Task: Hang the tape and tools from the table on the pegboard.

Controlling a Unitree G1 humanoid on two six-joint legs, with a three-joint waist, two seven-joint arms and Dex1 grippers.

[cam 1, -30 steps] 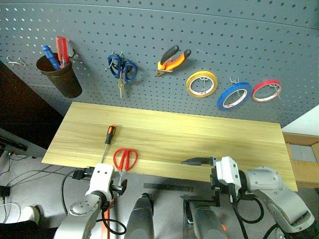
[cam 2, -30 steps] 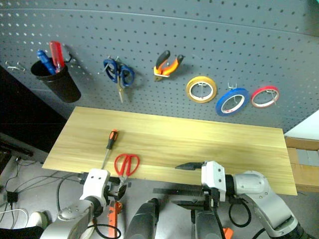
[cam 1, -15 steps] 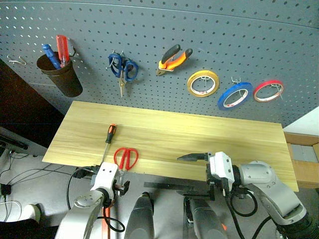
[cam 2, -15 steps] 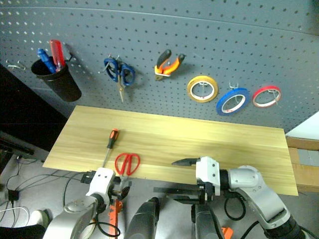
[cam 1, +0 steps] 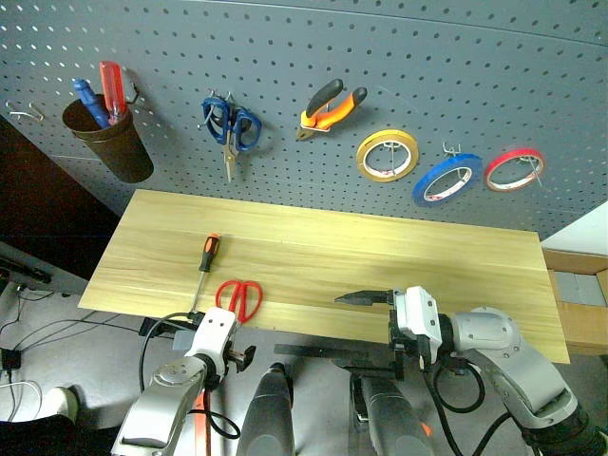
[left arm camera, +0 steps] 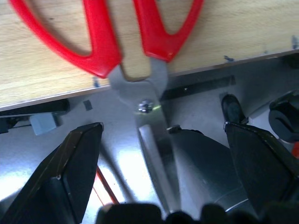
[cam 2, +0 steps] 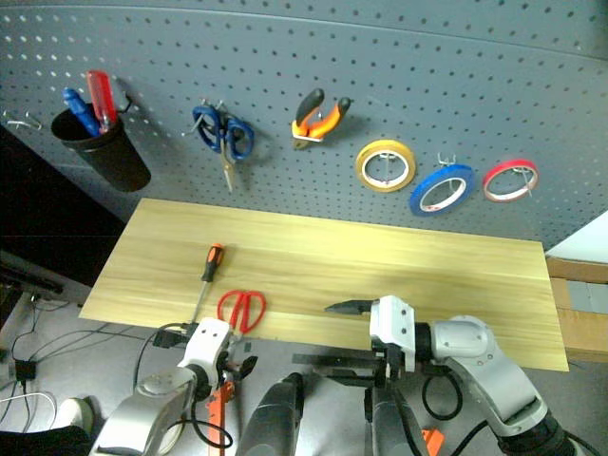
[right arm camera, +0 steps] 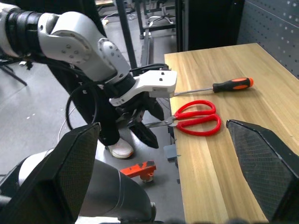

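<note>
Off the table (cam 1: 399, 256) edge, left tool (right arm camera: 147, 122) angled down, spread astride red scissors (left arm camera: 122, 35) blades, seemingly untouched.

**Two tools left on the table**

Red-handled scissors (cam 1: 238, 298) lie at the table's (cam 1: 399, 256) near edge, blades overhanging it. The slim screwdriver (cam 1: 204, 265) lies just beside them. Pliers (cam 1: 329, 109) and blue tape (cam 1: 444, 180) hang on the pegboard (cam 1: 399, 66).

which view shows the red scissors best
The right wrist view: the whole red-handled scissors show, handles on the table, blades past its edge toward the left gripper. The left wrist view shows handles cropped, pivot and blades between open jaws. The head views show them small.
</note>
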